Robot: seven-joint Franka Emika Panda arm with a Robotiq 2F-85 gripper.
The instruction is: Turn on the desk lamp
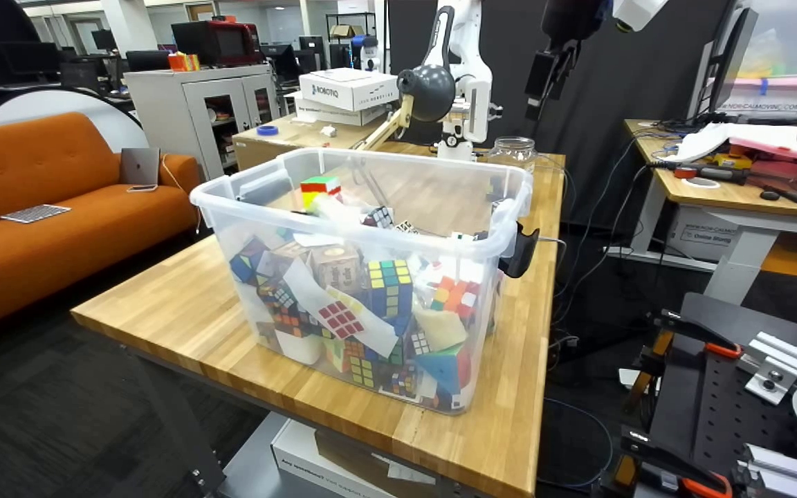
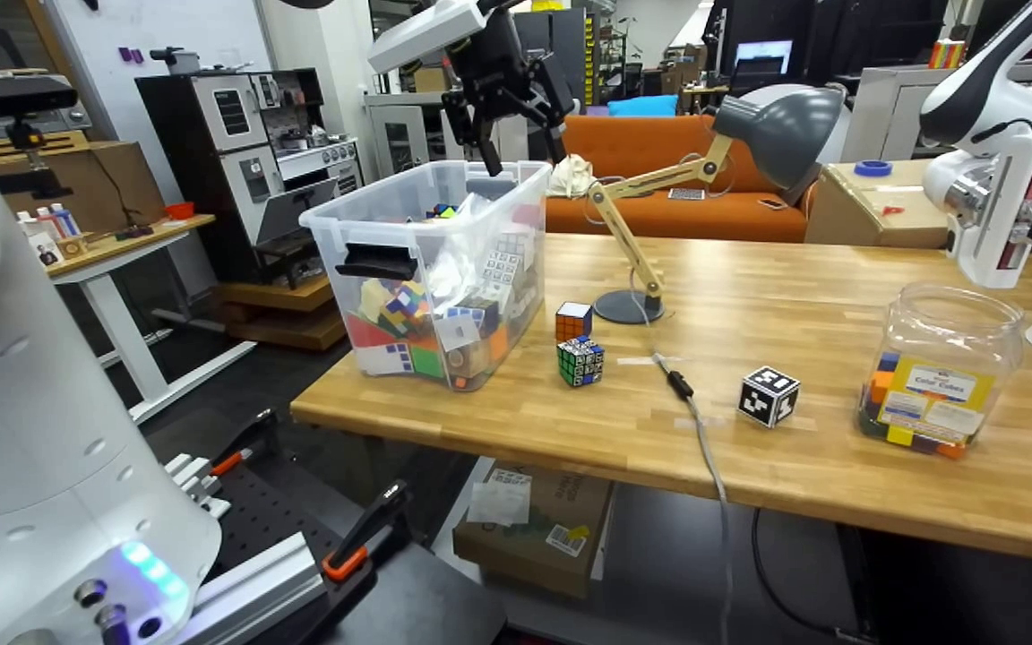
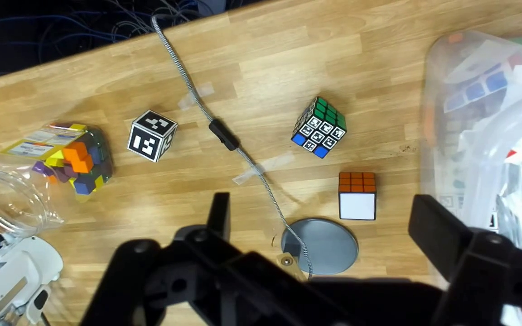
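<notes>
Closest to the lens in the wrist view is the claw [image 3: 320,213], its two black fingers [image 3: 220,213] spread wide and holding nothing; it hangs in the air above the table [image 2: 749,278]. Lower down, in the gap between the fingers, shows the round grey base [image 3: 329,246] of the desk lamp [image 2: 625,237]. In an exterior view the lamp stands right of the clear bin [image 2: 391,229], well apart from the claw, its wooden arm bending left, then right to a grey head [image 2: 776,134]. From the lamp a grey cord [image 2: 707,448] runs across the table to the near edge and over it, with a black switch [image 2: 679,385] along it. Two puzzle cubes [image 2: 580,362] sit between the bin and the cord. Right of the switch is a black-and-white cube [image 2: 769,396], and farther right a clear jar [image 2: 941,385] of coloured blocks [image 3: 79,156].
</notes>
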